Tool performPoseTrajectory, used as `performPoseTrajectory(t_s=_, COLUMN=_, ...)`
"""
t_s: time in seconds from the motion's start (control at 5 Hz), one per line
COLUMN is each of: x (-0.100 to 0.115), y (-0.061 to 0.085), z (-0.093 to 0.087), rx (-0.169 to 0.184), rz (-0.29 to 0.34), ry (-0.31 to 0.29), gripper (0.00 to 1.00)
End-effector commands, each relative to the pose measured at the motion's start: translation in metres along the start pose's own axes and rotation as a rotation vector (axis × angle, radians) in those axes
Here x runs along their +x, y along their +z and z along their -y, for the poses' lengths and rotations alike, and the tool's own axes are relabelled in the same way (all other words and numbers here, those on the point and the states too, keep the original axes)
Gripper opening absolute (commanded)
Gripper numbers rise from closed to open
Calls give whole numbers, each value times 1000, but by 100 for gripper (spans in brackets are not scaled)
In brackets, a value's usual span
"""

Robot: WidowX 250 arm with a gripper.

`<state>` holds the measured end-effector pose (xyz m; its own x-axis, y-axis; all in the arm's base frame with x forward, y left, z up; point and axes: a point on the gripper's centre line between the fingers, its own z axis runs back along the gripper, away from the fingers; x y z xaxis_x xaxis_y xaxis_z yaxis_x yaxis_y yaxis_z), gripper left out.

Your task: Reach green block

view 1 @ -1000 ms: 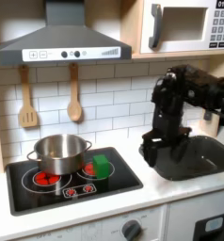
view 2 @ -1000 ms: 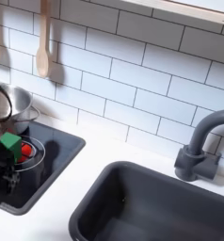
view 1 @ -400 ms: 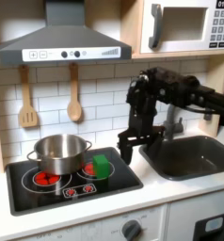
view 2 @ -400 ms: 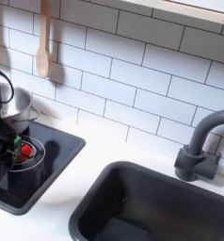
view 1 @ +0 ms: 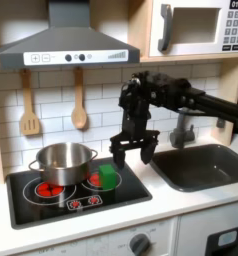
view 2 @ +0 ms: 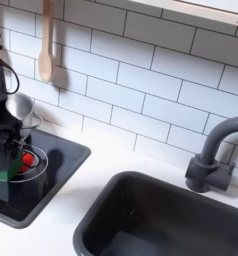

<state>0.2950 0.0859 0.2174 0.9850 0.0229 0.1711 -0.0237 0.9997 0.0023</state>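
Gripper (view 1: 130, 152) hung w/ jaws spread, empty, just above and beside the green block (view 1: 107, 176), itself right of the steel pot (view 1: 62, 162) on the stove. Best approach, imo: drop straight down, centre over the block, keep clear of the pot.

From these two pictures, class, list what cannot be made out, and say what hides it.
1. Gap between the claw and the green block: the first exterior view is blurred.
2. Green block in the second exterior view: the arm covers most of it.
3. Steel pot: partly hidden behind the arm in the second exterior view.
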Motion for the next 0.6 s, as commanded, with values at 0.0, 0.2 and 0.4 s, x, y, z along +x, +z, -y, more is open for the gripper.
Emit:
performPoseTrajectory(t_s=0.0, x=31, y=-14, z=-10, rx=4, rz=3, ry=-2, gripper=100)
performPoseTrajectory(t_s=0.2, x=42, y=-21, z=-14, rx=11, rz=2, ry=-9, gripper=100)
performPoseTrajectory(t_s=0.4, x=47, y=-27, z=-17, rx=21, rz=-1, ry=-9, gripper=100)
